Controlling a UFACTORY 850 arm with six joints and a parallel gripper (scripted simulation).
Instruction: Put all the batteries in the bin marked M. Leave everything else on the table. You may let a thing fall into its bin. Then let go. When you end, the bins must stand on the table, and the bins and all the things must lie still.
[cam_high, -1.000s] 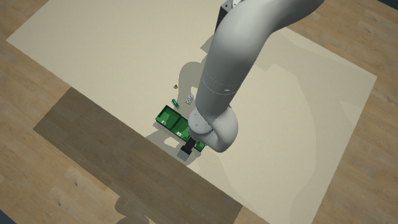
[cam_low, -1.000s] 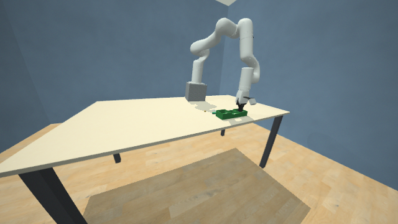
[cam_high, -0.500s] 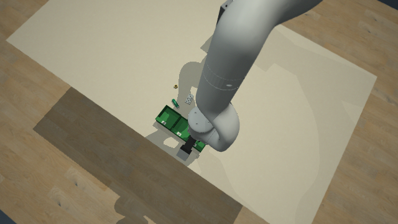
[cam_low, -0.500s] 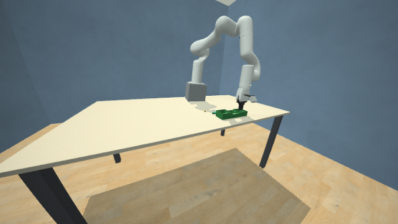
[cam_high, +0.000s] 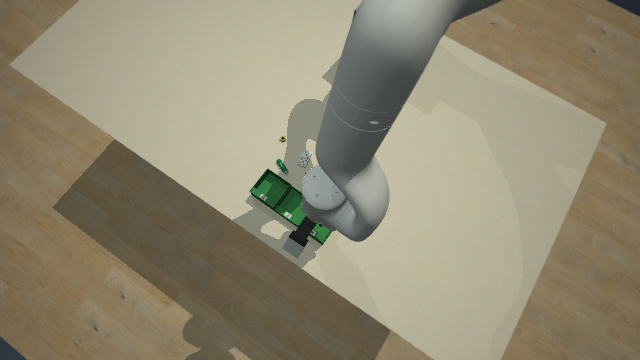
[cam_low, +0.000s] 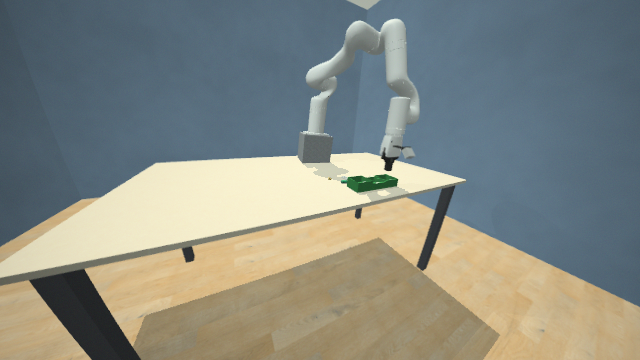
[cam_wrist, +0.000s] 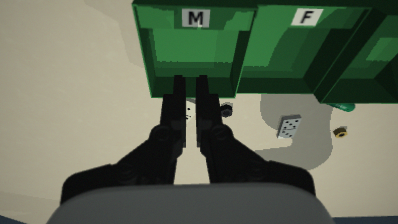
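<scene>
Three green bins stand in a row. In the wrist view the bin marked M (cam_wrist: 192, 55) is at the left, next to the bin marked F (cam_wrist: 295, 50). My gripper (cam_wrist: 190, 90) hovers above the near rim of bin M; its fingers are partly open with a gap about a finger wide and nothing between them. The visible floor of bin M looks bare. A green battery (cam_high: 282, 166) lies on the table beside the end bin of the row; in the wrist view only its edge (cam_wrist: 345, 106) shows behind the third bin. In the exterior view the gripper (cam_low: 389, 164) hangs just above the bins (cam_low: 372, 182).
A white dotted tile (cam_wrist: 289, 126), a small yellow nut (cam_wrist: 340, 132) and a small dark piece (cam_wrist: 226, 109) lie on the table behind the bins. The table's edge runs close to the bins. The arm's grey base (cam_low: 315, 146) stands at the back.
</scene>
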